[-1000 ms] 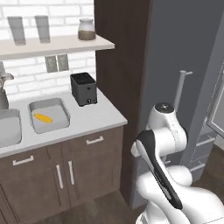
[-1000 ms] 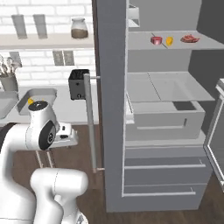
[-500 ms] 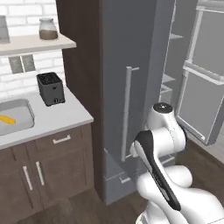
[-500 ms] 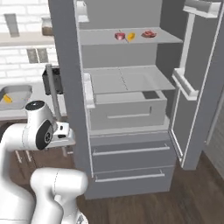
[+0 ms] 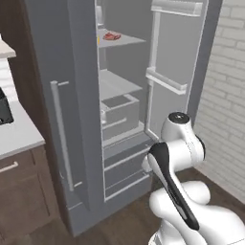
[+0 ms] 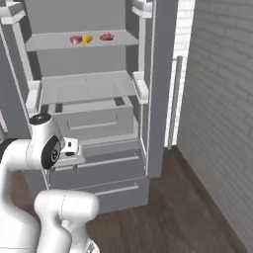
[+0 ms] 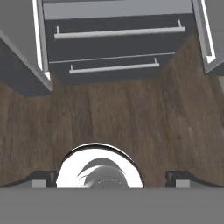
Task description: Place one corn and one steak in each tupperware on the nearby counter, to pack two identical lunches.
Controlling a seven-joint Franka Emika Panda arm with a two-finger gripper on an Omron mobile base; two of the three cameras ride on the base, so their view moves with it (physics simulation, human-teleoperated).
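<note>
Facing the open fridge (image 6: pixel 158 74): two steaks (image 6: pixel 106 36) flank one corn (image 6: pixel 87 38) on its top shelf; gripper (image 7: pixel 111 178) jaws apart, empty.

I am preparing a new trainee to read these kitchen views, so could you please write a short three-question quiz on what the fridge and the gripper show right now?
1. True or false: the fridge doors stand open.
2. Which items lie on the top shelf of the fridge?
A. one corn and two steaks
B. two corn cobs and a tray
C. a single steak
3. Fill in: the gripper points down at the wooden ____ in front of the fridge drawers.

Key
1. True.
2. A: the pink steak chunk, the corn and the marbled steak.
3. floor; its fingertips stand wide apart, holding nothing.
</note>
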